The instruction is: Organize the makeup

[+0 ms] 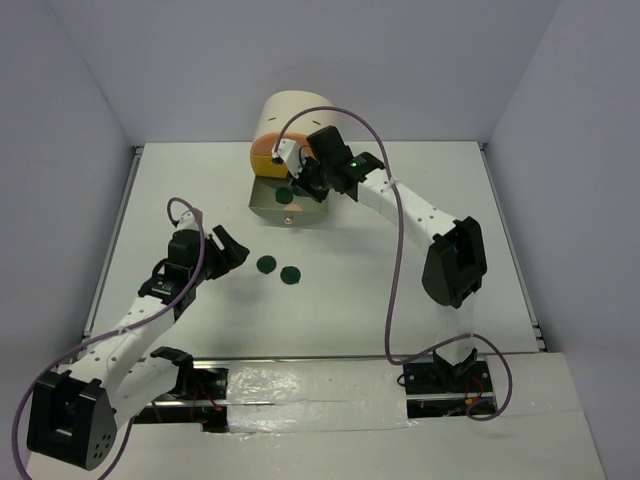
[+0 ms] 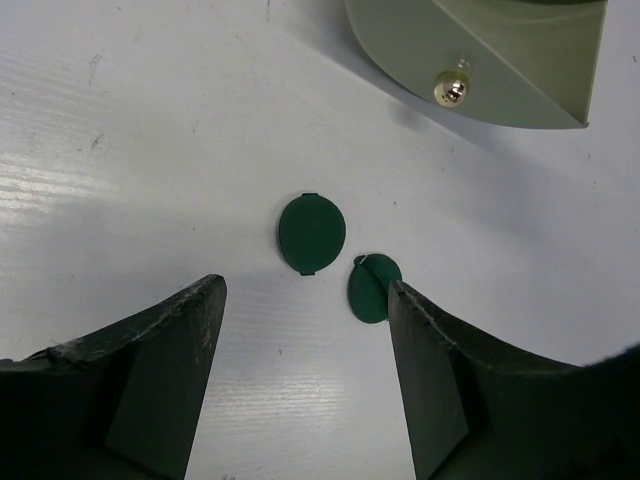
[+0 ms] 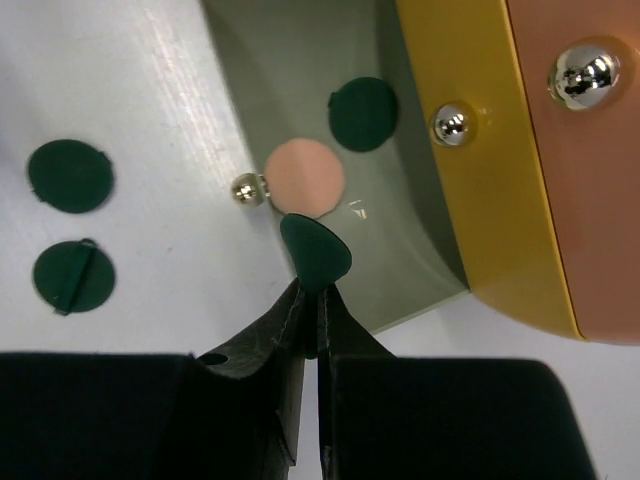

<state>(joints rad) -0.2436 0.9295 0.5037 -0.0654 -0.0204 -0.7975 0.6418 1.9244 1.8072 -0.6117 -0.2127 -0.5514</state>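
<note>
Your left gripper (image 2: 305, 295) hangs low over the white, faintly ribbed table (image 2: 120, 150) with its jaws spread wide and nothing between them. Just ahead of its fingertips lie two loose pieces of makeup: a plain disc (image 2: 312, 233), centred between the jaws, and a seamed disc (image 2: 372, 290), partly tucked behind the right-hand finger. Both are thin, flat, matte dark green rounds with a small tab on the rim. Further right, your right gripper (image 3: 315, 290) is pinched tight on the edge of a third, the held disc (image 3: 317, 250), which stands on edge just above the rim of the open grey-green drawer (image 3: 290, 60). Beyond its tips a soft-looking peach puff (image 3: 305, 178) and a stowed disc (image 3: 363, 113) lie flat on the drawer floor. To the right of them are the glossy yellow drawer front (image 3: 480, 150) and the orange drawer front (image 3: 580, 170), each with a shiny ball knob. By the look of it you are at the drop-off: carry the held disc clear of the rim, then part the jaws. After that, the loose pair will likely need a shallow edge grasp.
</note>
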